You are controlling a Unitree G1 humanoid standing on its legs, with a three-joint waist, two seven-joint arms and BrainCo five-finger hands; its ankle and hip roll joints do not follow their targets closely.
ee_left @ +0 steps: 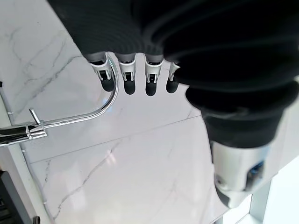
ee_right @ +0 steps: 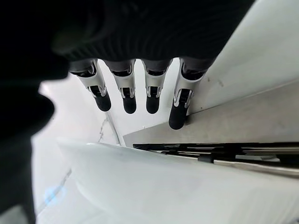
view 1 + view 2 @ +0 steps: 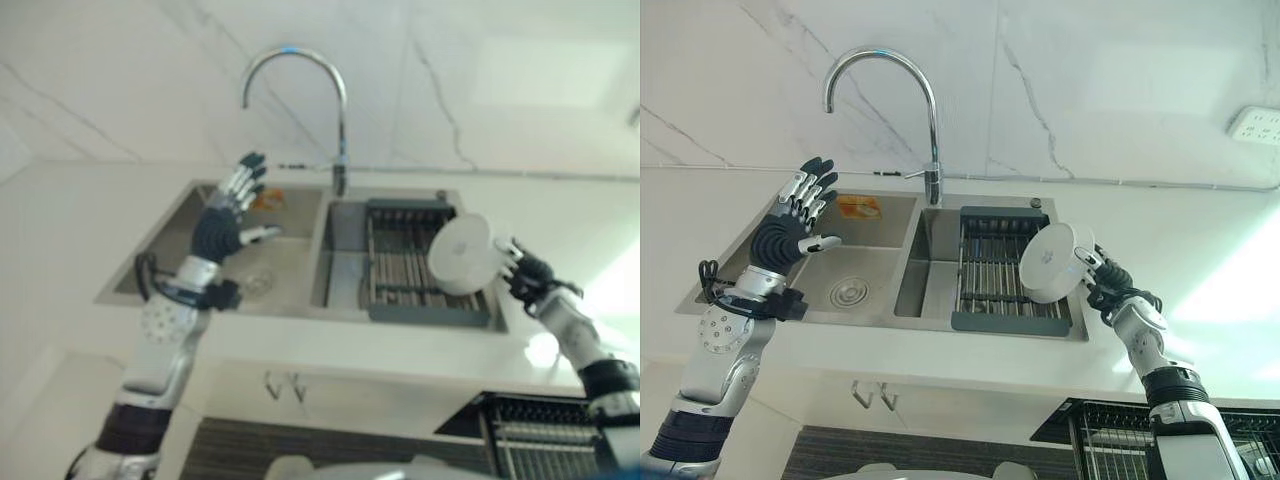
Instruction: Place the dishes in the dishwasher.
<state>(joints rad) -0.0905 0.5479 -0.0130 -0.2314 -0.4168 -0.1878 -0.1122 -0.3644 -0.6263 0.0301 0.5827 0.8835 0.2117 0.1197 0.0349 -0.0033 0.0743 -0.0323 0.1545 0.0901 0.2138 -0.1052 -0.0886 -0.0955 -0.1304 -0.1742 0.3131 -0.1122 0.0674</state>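
Our right hand (image 3: 1102,276) is open at the white plate's edge. Our left hand (image 3: 790,225) is raised open. We should grip tight, lowering it to the dishwasher rack (image 3: 1110,440) below.

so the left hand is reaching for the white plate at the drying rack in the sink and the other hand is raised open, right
Wrong hand. The right hand reaches for the white plate at the drying rack in the sink; the left hand is the one raised open, over the other basin. The right eye view shows it.
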